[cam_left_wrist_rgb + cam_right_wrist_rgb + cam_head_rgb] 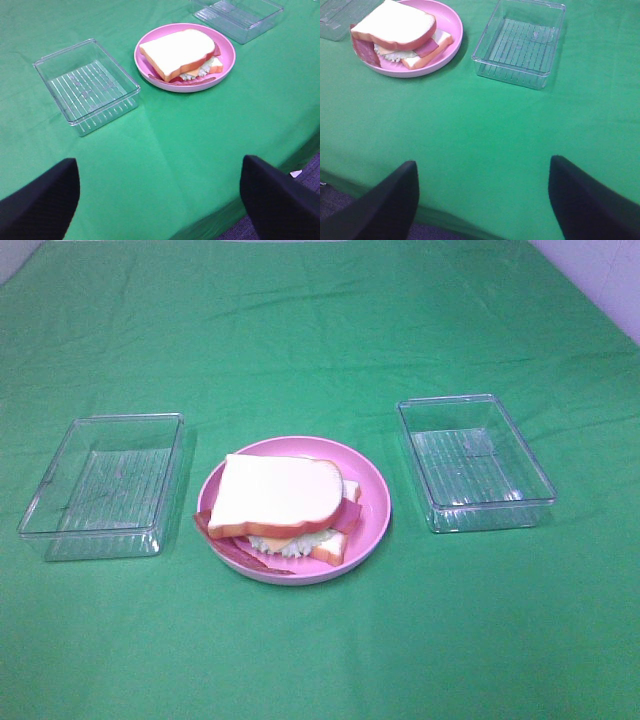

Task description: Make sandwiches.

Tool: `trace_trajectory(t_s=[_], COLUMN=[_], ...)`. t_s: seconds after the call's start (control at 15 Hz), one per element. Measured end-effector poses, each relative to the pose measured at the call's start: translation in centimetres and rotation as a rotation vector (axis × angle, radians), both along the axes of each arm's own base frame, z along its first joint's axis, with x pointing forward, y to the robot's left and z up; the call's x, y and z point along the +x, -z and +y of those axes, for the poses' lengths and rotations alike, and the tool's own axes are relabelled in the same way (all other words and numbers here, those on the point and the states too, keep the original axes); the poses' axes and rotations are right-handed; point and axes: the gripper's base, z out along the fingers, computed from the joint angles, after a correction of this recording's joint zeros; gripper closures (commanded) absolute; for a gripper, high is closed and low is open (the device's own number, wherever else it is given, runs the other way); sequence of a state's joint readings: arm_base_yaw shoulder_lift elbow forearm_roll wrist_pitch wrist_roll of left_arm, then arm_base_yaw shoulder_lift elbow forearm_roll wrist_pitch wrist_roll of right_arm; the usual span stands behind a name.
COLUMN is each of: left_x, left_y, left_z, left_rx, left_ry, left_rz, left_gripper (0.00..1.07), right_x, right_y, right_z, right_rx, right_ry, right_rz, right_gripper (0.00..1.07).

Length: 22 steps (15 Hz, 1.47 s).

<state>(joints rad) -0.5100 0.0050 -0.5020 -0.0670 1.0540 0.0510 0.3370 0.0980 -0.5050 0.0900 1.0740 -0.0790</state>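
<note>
A stacked sandwich [285, 505] lies on the round pink plate [372, 490] in the middle of the green table. A white bread slice with orange-brown crust is on top; bacon, lettuce, cheese and a lower slice show beneath it. It also shows in the left wrist view [180, 54] and the right wrist view [397, 31]. Neither gripper shows in the exterior high view. My left gripper [159, 200] is open and empty, back near the table's front edge. My right gripper [482, 200] is open and empty, also near the front edge.
An empty clear plastic tray [105, 485] stands left of the plate and another [473, 462] stands right of it. Both show in the wrist views: the left tray [87, 85] and the right tray [521, 42]. The green cloth's front edge [435, 217] hangs near the grippers.
</note>
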Motion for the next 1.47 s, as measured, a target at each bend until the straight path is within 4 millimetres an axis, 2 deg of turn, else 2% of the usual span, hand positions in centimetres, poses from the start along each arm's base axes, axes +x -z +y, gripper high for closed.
trace_trajectory(t_s=[0.27,0.47,0.53,0.6,0.73,0.87,1.07,1.47], left_x=[0.0,0.0,0.0,0.0,0.0,0.0,0.0,0.0], left_y=[0.0,0.0,0.0,0.0,0.0,0.0,0.0,0.0], left_z=[0.0,-0.1,-0.1,-0.1,-0.2,-0.2,-0.3,-0.3], left_rx=[0.000,-0.001,-0.001,-0.003,-0.004,-0.004,-0.004,-0.003], left_ry=[0.000,-0.119,-0.119,-0.223,-0.325,-0.403,-0.466,-0.493], left_rz=[0.000,0.000,0.000,-0.004,-0.009,-0.009,-0.009,-0.010], left_gripper=[0.24,0.24,0.24,0.24,0.24,0.24,0.24,0.24], right_x=[0.0,0.2,0.2,0.3,-0.1,-1.0,-1.1,-1.1], right_y=[0.0,0.0,0.0,0.0,0.0,0.0,0.0,0.0], right_z=[0.0,0.0,0.0,-0.1,-0.1,0.0,0.1,0.1], right_rx=[0.001,0.001,0.001,0.001,0.005,0.013,0.016,0.016], right_ry=[0.035,0.272,0.272,0.360,0.423,0.434,0.433,0.433], right_rz=[0.000,0.000,0.000,0.000,-0.031,-0.097,-0.107,-0.107], right_gripper=[0.38,0.38,0.38,0.38,0.38,0.38,0.38,0.38])
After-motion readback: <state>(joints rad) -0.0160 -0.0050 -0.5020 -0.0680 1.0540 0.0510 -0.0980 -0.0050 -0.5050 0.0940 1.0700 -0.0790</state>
